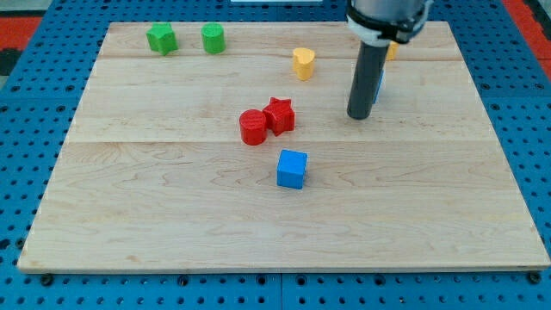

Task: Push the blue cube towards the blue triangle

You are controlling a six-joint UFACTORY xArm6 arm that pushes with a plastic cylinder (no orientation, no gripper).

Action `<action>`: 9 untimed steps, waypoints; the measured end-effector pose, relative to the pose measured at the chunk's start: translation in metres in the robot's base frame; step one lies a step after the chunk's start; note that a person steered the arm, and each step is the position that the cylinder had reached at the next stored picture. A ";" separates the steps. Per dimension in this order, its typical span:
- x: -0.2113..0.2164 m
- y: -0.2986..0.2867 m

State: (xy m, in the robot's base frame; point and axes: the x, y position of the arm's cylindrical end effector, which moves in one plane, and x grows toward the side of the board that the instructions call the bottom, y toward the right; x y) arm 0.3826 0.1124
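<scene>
The blue cube (292, 169) sits near the middle of the wooden board (172, 207). My tip (357, 114) rests on the board above and to the right of the cube, well apart from it. A blue block (378, 86), the blue triangle, is mostly hidden behind the rod; only a thin blue edge shows to the right of the rod. The rod comes down from the view's top.
A red cylinder (252, 127) and a red star (279, 114) touch each other above-left of the cube. A yellow heart (303, 62) lies left of the rod. A green star (161, 39) and green cylinder (213, 38) sit top left. A yellow-orange block (393, 50) peeks behind the arm.
</scene>
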 end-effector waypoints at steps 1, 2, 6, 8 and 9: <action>-0.027 0.011; -0.027 0.012; 0.020 0.020; 0.184 -0.087; 0.155 -0.162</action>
State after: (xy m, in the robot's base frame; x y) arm 0.5376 -0.0493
